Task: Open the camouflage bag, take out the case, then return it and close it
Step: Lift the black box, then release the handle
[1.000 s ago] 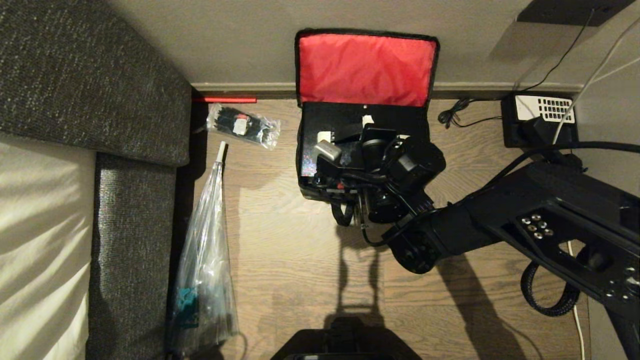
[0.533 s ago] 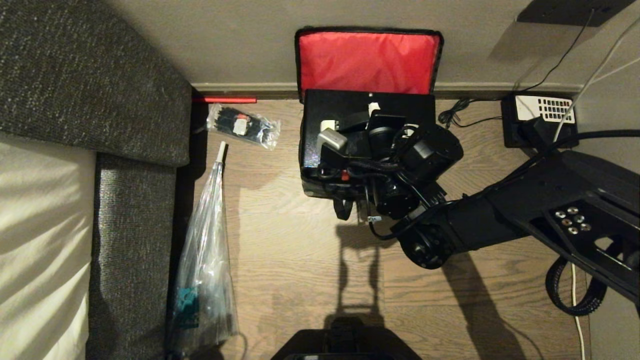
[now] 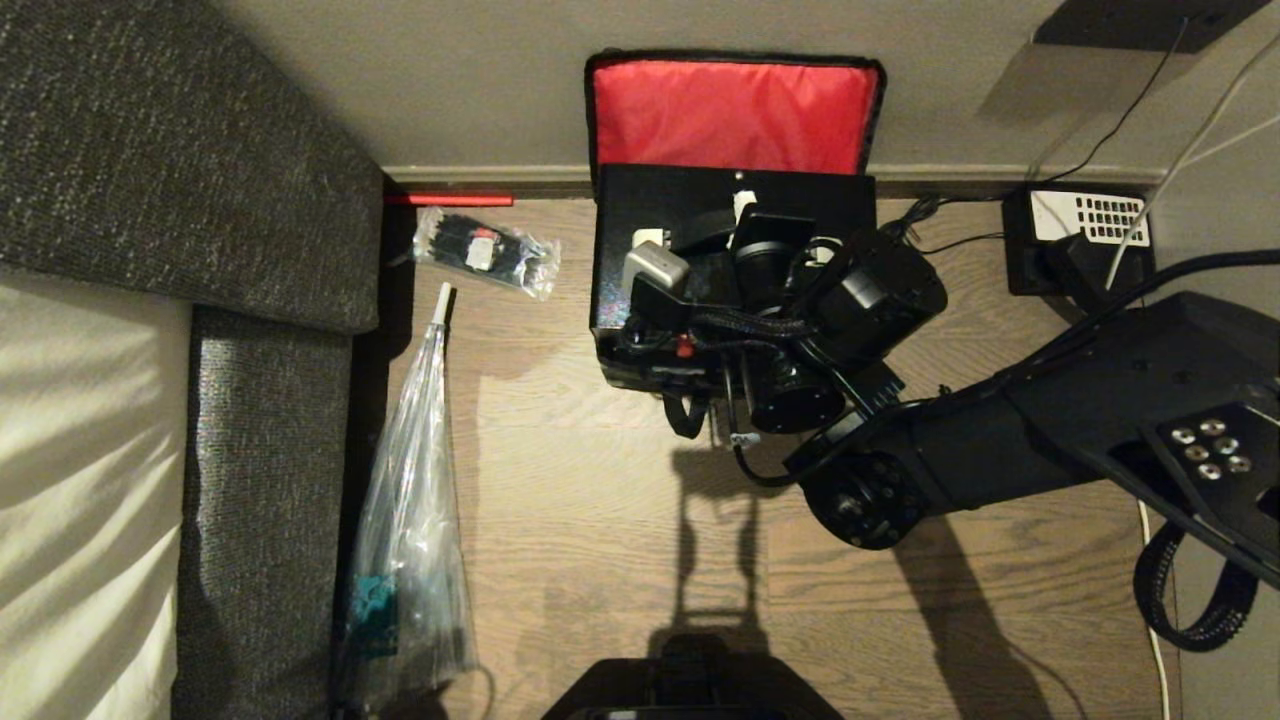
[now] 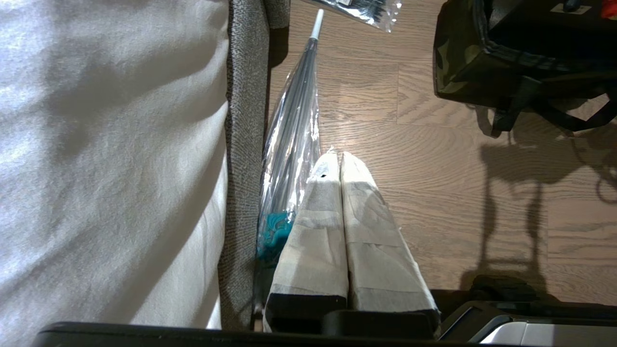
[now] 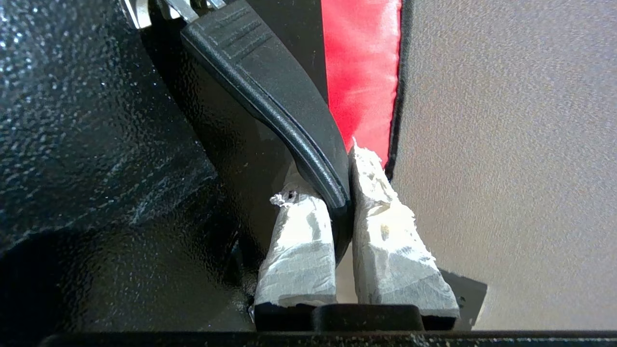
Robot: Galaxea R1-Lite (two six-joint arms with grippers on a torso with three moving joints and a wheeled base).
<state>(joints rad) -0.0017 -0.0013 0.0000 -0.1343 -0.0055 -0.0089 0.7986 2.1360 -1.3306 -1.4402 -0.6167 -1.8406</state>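
One case point(image 3: 640, 215), handle pinched by right tool point(image 5: 344, 193), above one camouflage bag point(image 4: 462, 62).

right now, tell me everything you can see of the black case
The case is a flat black rectangle with a pebbled, slightly glossy skin, almost as wide as the camouflage bag it rises from. It stands in front of the open red lid lining. A curved black handle runs along its top; the right end effector is shut on that handle, one taped finger each side. The arm hides its lower part in the head view.
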